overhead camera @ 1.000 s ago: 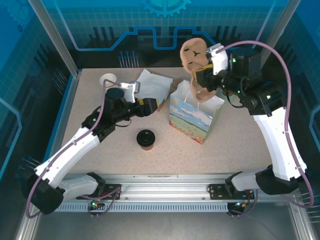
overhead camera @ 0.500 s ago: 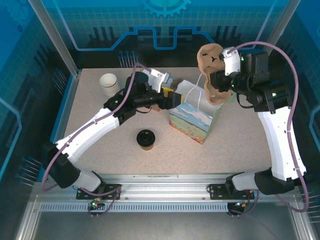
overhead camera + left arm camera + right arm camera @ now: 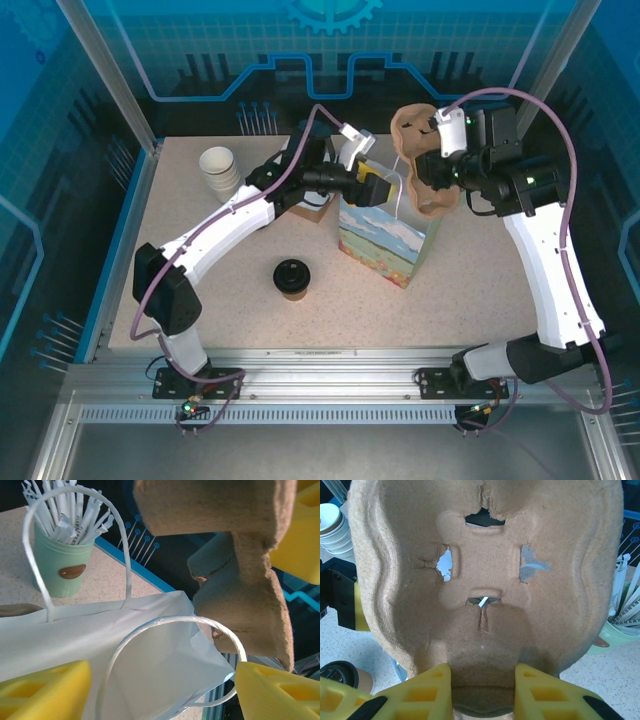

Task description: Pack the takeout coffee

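The takeout coffee (image 3: 291,278), a brown paper cup with a black lid, stands on the table in front of the bag's left side, clear of both grippers; its lid also peeks in at the lower left of my right wrist view. The painted gift bag (image 3: 388,238) stands upright at centre. My left gripper (image 3: 373,189) is open at the bag's mouth, its yellow fingers (image 3: 45,690) either side of a white handle loop (image 3: 150,630). My right gripper (image 3: 482,692) is shut on a brown pulp cup carrier (image 3: 485,555), held above the bag's right rim as the carrier (image 3: 415,135).
A stack of white paper cups (image 3: 218,168) stands at the back left. A mint-green cup of white stirrers (image 3: 60,562) stands behind the bag. A brown and white paper item (image 3: 315,208) lies under my left forearm. The metal rail (image 3: 320,365) runs along the near edge.
My left arm has swung right and forward from the table's left to the bag's mouth. My right gripper has carried the carrier right and slightly lower.
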